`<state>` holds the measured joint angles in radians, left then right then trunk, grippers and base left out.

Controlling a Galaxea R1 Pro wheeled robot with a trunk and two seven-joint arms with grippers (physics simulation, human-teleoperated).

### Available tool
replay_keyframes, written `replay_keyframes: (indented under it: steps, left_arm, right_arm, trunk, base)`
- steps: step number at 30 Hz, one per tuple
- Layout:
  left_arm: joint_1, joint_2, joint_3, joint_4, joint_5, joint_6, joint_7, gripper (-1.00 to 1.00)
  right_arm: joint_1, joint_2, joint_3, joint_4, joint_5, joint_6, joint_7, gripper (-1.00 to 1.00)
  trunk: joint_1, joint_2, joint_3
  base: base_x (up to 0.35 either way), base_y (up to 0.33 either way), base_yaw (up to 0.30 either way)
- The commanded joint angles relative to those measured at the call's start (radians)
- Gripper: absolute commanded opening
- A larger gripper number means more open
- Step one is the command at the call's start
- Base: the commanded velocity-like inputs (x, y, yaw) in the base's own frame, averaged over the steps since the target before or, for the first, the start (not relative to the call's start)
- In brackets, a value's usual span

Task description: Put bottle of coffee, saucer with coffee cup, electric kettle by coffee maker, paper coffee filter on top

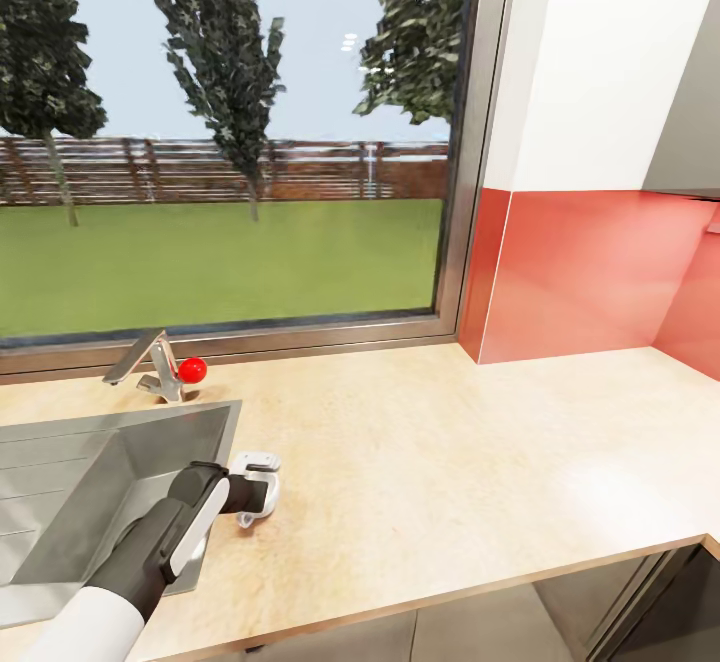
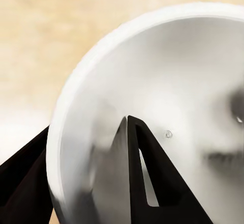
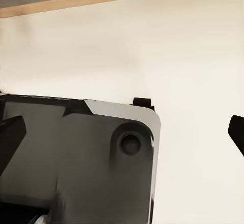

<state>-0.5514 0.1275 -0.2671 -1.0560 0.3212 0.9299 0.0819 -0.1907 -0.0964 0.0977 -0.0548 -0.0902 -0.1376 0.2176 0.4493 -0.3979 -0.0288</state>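
Left pincer (image 1: 262, 487) is low over the pale wooden countertop (image 1: 450, 472), just beside the sink. In the left wrist view its black fingers (image 2: 152, 178) straddle the rim of a round white dish, the saucer (image 2: 168, 97): one finger inside the bowl, one outside, clamped on the rim. Wood grain shows beyond the saucer.

Behind the pincer, toward the window: stainless steel sink basin (image 1: 90, 482), then a grey angular faucet (image 1: 150, 362) with a small red ball (image 1: 192, 370) beside it. Farther right, a red backsplash (image 1: 590, 272).

Right pincer (image 3: 122, 148): dark fingertips spread wide at the frame edges, holding nothing, above a grey rounded-corner panel (image 3: 101, 158).
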Motion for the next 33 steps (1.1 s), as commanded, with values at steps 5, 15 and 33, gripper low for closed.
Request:
replay_keyframes:
  steps: [5, 15, 33]
  left_arm:
    - [-0.001, 0.001, -0.003, -0.001, -0.008, 0.004, 0.01, -1.0]
    - [-0.002, 0.001, -0.002, -0.012, -0.008, 0.009, 0.009, -1.0]
    - [-0.034, 0.01, 0.036, -0.122, -0.006, 0.023, 0.007, -1.0]
  right_arm:
    - [-0.001, 0.0, 0.008, 0.001, -0.01, -0.003, 0.003, 1.0]
    - [-0.001, 0.001, 0.009, 0.001, -0.008, -0.002, 0.004, 1.0]
    - [-0.001, 0.001, 0.0, -0.025, -0.012, -0.004, 0.004, 1.0]
  trunk:
    - [0.001, -0.002, -0.003]
    - [0.001, -0.002, -0.003]
    - [0.001, -0.002, -0.003]
  base:
    - [0.0, 0.0, 0.0]
    - [0.0, 0.0, 0.0]
    - [0.0, 0.0, 0.0]
